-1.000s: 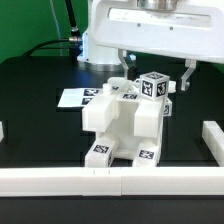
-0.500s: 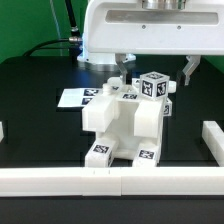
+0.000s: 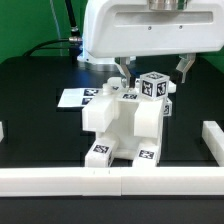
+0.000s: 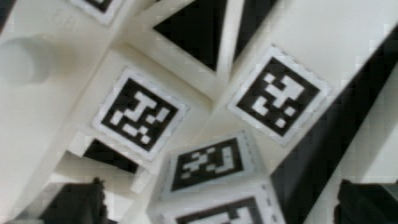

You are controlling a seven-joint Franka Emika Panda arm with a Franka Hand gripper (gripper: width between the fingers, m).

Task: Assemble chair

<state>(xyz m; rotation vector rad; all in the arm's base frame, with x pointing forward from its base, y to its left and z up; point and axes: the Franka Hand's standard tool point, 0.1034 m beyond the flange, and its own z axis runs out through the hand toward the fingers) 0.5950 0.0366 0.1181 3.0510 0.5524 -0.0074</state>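
Now I am watching the gripper (image 3: 153, 68) hovering just above the chair (image 3: 125, 125), its fingers (image 3: 122, 69) standing spread wide and pinching nothing. The chair is lying down in the middle of the black table (image 3: 35, 135), between the marker board (image 3: 73, 98) behind it and the white rail (image 3: 60, 181) in front. The wrist view is showing its marker tags (image 4: 139, 110) close up, blurred.

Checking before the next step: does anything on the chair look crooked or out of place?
The chair is lying down. Only its top cube looks turned a little against the body below; nothing looks broken.
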